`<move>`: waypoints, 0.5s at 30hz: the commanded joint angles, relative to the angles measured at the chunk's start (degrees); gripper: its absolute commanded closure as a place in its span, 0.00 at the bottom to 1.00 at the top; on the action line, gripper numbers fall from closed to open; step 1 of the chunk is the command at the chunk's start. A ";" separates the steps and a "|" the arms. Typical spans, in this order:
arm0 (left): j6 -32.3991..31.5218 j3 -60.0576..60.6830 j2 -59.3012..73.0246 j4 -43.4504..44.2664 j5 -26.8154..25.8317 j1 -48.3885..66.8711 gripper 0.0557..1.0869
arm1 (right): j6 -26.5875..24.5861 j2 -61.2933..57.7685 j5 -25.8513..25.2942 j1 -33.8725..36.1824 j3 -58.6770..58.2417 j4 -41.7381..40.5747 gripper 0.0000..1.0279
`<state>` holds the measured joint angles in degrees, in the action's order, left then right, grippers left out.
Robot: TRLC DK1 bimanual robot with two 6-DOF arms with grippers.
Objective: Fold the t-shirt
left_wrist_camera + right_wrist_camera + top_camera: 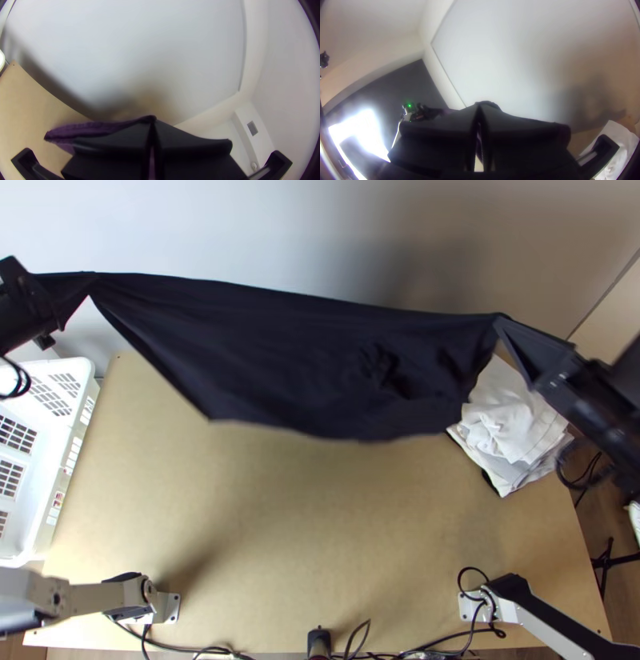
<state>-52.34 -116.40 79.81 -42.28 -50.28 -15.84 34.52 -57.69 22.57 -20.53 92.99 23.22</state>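
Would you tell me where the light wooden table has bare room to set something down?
The table has bare wood between the white plastic basket and rumpled white cloths, on the near side of the raised dark t-shirt; black cables crowd the near edge.

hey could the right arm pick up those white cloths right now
Probably not: its jaws are shut on the dark shirt, though the white cloths lie on its side of the table.

You've got matt dark cloth (304, 356), smooth wooden desk (320, 516), white plastic basket (40, 544), crumpled white cloth (512, 428) by the desk's right edge.
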 commanded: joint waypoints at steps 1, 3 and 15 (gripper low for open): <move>5.49 -3.31 -8.53 -13.62 0.89 5.55 0.97 | 2.30 5.40 0.90 -4.87 4.39 8.68 0.97; 6.11 -0.67 -13.80 -17.04 0.89 7.22 0.97 | 3.62 7.77 0.90 -6.62 5.97 14.48 0.97; 16.39 13.04 -26.90 -42.18 0.89 16.89 0.97 | 14.78 8.38 4.68 -10.67 11.86 50.69 0.97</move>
<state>-40.77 -111.66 59.46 -73.93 -49.23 -3.79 44.91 -49.95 25.78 -29.08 104.64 59.70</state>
